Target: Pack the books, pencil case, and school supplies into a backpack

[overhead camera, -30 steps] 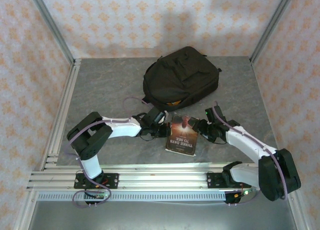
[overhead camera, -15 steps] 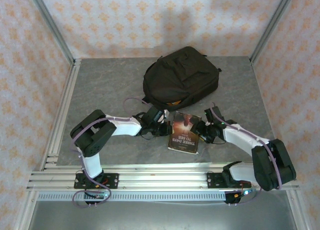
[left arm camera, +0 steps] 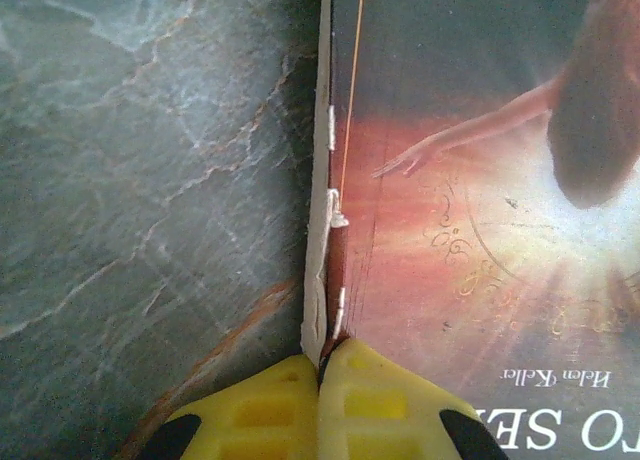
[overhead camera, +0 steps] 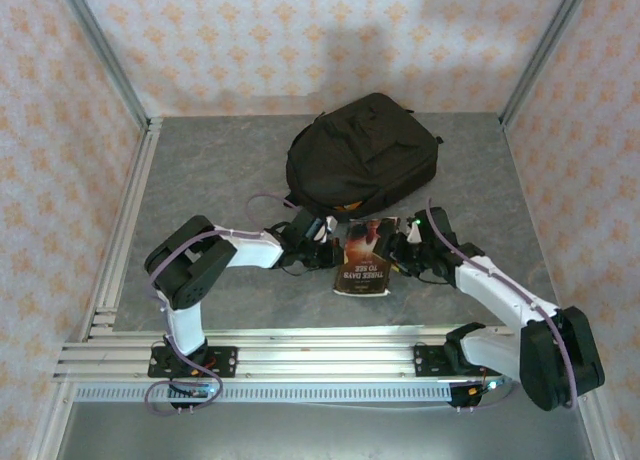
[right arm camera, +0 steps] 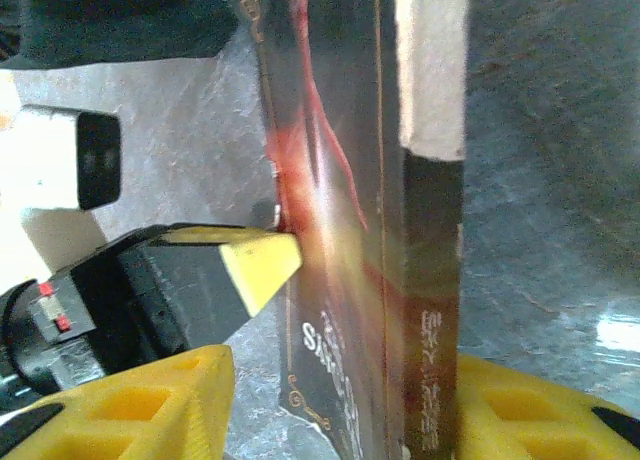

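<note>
The black backpack (overhead camera: 360,165) lies at the back of the table, an orange edge (overhead camera: 350,208) showing at its near opening. In front of it a dark brown book (overhead camera: 367,258) titled "Three Days to See" is tipped up off the table. My left gripper (overhead camera: 328,252) is shut, its yellow tips (left arm camera: 322,365) pressed against the book's (left arm camera: 470,230) left edge. My right gripper (overhead camera: 405,255) is open around the book's (right arm camera: 420,310) spine: the right finger (right arm camera: 530,410) touches it, while the left finger (right arm camera: 140,400) stands apart from the cover. The pencil case and school supplies are out of view.
The grey stone-pattern tabletop (overhead camera: 200,180) is walled by patterned panels with metal posts at the corners. A metal rail (overhead camera: 300,360) runs along the near edge by the arm bases. The left arm's purple cable curls near the backpack.
The book has shifted slightly toward the backpack and its right side has tipped up. My right gripper has slid in around the spine and its jaws have narrowed. The left gripper stays shut.
</note>
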Robot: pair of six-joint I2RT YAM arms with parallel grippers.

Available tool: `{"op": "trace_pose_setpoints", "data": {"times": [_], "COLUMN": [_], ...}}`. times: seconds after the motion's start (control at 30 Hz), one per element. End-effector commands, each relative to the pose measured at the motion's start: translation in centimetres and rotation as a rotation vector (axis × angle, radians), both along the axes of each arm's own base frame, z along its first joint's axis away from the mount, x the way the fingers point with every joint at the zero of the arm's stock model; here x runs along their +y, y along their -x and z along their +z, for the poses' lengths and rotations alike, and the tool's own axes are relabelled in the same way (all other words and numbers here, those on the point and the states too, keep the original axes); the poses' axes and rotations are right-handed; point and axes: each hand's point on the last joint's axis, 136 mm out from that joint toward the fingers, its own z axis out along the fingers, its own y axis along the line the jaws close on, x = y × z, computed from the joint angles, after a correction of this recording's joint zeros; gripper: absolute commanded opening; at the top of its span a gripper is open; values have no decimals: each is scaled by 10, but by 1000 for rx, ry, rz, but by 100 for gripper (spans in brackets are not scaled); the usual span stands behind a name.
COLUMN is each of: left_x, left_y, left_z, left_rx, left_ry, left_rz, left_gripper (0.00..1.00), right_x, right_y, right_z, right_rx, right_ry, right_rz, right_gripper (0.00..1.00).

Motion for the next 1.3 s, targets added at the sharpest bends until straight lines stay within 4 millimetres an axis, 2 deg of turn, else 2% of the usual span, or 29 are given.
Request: {"op": "trace_pose_setpoints", "data": {"times": [0.0, 0.1, 0.27, 0.33, 0.43, 0.5, 0.53, 0.6, 0.73, 0.83, 0.9, 0.97, 1.1, 1.17, 1.27], "left_x": [17, 17, 16, 16, 20, 24, 26, 33, 51, 69, 78, 86, 88, 86, 83], "left_y": [28, 28, 28, 28, 24, 19, 18, 16, 14, 14, 14, 12, 8, 6, 5], "left_z": [-49, -49, -51, -51, -44, -23, -13, 8, 58, 94, 120, 149, 202, 227, 252], "left_rx": [126, 127, 133, 138, 132, 97, 83, 54, -20, -77, -121, -164, -222, -253, -284], "left_ry": [-131, -128, -126, -124, -112, -78, -66, -45, 6, 29, 79, 146, 337, 426, 494], "left_rz": [-4, -6, -10, -8, 19, 52, 64, 104, 207, 296, 355, 419, 508, 542, 569], "left_gripper": [0, 0, 0, 0, 0, 0, 0, 6, 23, 51, 64, 77, 91, 95, 100], "right_x": [16, 15, 20, 24, 18, 11, 10, 5, -14, -36, -50, -54, -51, -41, -20], "right_y": [-7, -10, -15, -18, -22, -24, -25, -27, -30, -32, -32, -34, -41, -47, -56], "right_z": [14, -2, -16, -18, -19, -10, -2, 18, 61, 100, 124, 149, 185, 203, 230], "right_rx": [-55, -13, 17, 19, 10, -32, -57, -115, -233, -342, -395, -453, -510, -537, -556], "right_ry": [-40, -8, -18, -39, -10, 6, -3, -35, -79, -115, -165, -243, -393, -470, -529], "right_rz": [77, 74, 85, 83, 47, 10, -7, -69, -222, -391, -509, -586, -688, -707, -685], "right_gripper": [50, 49, 47, 40, 19, 14, 11, 0, 0, 0, 0, 0, 0, 0, 0]}}
